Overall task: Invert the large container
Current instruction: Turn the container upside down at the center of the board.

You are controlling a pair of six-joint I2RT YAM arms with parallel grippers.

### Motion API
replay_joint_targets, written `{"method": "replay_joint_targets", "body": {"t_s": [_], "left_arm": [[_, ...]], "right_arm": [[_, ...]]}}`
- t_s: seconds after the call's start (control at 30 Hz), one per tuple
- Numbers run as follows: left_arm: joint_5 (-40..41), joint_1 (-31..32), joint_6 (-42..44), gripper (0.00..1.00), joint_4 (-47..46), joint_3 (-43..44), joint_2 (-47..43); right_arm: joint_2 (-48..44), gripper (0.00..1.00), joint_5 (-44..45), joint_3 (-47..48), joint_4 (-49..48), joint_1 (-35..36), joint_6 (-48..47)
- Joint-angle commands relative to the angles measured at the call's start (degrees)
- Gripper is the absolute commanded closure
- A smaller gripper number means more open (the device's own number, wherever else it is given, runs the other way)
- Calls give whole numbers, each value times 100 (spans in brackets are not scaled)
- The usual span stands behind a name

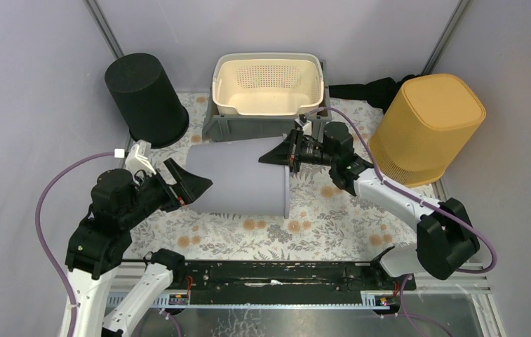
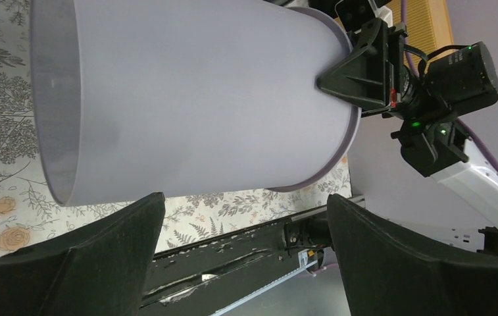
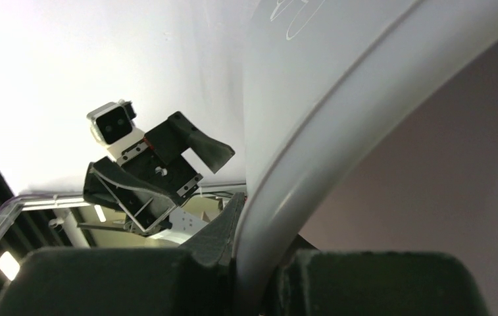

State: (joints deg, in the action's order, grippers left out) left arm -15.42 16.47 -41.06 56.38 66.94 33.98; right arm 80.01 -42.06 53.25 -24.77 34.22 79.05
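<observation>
Tablecloth (image 1: 332, 225), floral, beneath container (image 1: 238, 175); lilac walls (image 1: 31, 70)

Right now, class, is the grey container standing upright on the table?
No, the grey container is tipped on its side, rim pinched by the right tool.

Left gripper (image 2: 246, 263) spread wide, arm bent; right gripper (image 1: 276, 154) clamped on large container (image 1: 238, 175) rim, arm outstretched
</observation>
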Motion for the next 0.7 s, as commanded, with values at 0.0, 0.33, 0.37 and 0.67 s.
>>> {"method": "replay_joint_targets", "body": {"t_s": [0.0, 0.33, 0.37, 0.67], "left_arm": [[-226, 23, -86, 0, -463, 170, -11], [-390, 23, -119, 0, -678, 268, -90], [-435, 25, -128, 0, -718, 268, -102], [-833, 30, -309, 0, -1211, 198, -193]], "right_arm": [[-108, 100, -331, -32, -1451, -46, 488], [133, 100, -320, -277, -2467, -47, 983], [182, 100, -320, -305, -2672, -40, 1077], [729, 100, -211, -404, -4234, -38, 1813]]}}
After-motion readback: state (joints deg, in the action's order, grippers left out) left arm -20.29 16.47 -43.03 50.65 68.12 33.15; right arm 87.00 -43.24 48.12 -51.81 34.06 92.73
